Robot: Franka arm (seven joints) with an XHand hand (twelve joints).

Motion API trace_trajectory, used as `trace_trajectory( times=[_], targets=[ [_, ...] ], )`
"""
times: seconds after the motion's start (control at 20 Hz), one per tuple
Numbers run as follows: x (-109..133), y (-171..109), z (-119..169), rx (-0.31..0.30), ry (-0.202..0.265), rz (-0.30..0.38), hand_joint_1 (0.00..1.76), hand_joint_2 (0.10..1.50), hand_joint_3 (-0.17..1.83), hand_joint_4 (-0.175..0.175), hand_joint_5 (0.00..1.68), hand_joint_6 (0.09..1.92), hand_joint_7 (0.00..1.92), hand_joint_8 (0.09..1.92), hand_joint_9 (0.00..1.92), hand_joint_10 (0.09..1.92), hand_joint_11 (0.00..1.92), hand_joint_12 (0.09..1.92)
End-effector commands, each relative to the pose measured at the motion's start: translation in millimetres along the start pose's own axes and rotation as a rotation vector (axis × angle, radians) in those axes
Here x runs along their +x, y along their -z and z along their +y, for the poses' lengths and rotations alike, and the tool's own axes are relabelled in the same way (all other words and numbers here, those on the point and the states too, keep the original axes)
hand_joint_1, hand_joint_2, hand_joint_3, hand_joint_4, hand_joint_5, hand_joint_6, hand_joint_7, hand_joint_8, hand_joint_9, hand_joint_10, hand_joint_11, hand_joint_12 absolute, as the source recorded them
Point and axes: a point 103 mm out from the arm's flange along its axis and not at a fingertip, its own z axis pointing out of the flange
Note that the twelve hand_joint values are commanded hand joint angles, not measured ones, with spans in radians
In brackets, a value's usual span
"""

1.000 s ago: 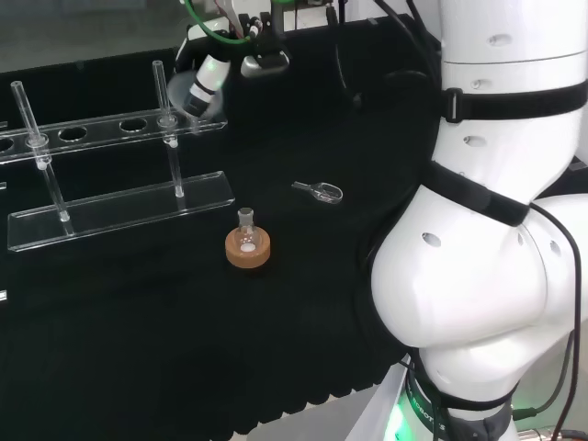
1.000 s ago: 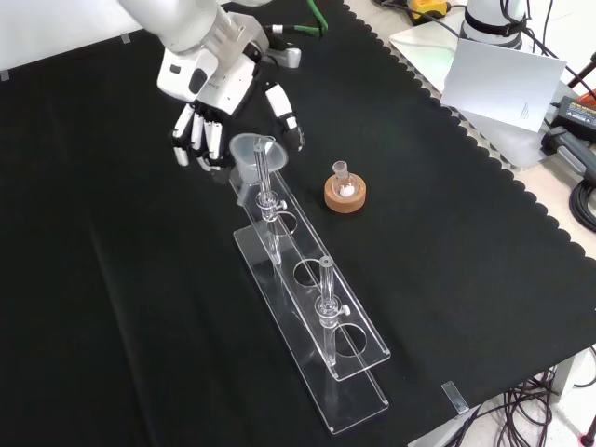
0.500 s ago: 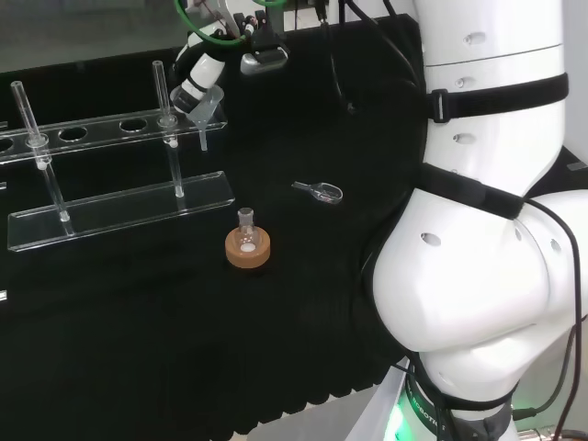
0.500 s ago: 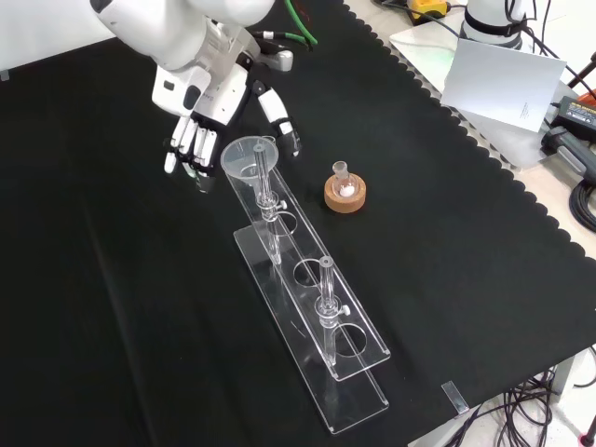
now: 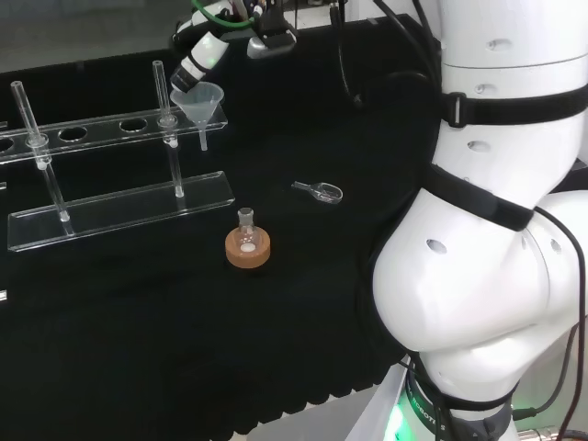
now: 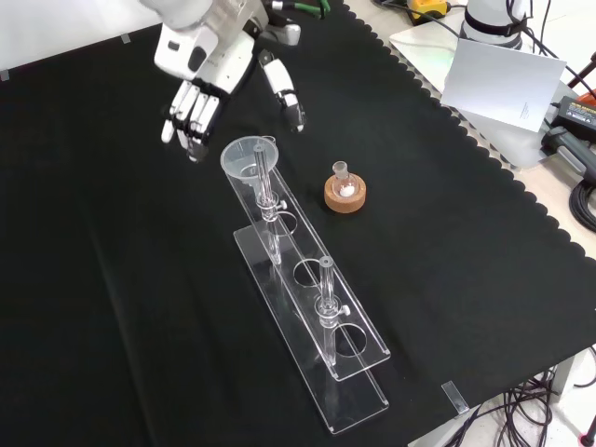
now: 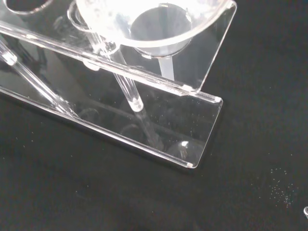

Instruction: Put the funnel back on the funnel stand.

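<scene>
Now funnel (image 6: 250, 160) seated at stand (image 6: 312, 307) end, hand (image 6: 200, 70) clear

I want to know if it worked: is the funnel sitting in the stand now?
Yes. The funnel sits upright in the end hole of the funnel stand, and the hand is apart from it, fingers straight.

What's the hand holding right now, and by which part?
Nothing. The hand is open, fingers straight, up and clear of the funnel, which sits in the end hole of the funnel stand.
</scene>
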Motion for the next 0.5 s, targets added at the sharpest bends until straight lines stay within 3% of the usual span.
trace_trajectory(
  times=[0.05, 0.5],
  targets=[
    [0, 9, -41, -0.107, -0.028, 0.021, 0.44, 0.66, 0.12, -0.055, 0.03, 0.09, 0.15, 0.58, 0.00, 0.80, 0.00, 0.09],
    [-5, -10, -104, -0.177, -0.115, 0.063, 0.45, 0.66, 0.12, -0.057, 0.02, 0.09, 0.14, 0.59, 0.00, 0.79, 0.00, 0.09]
  ],
)
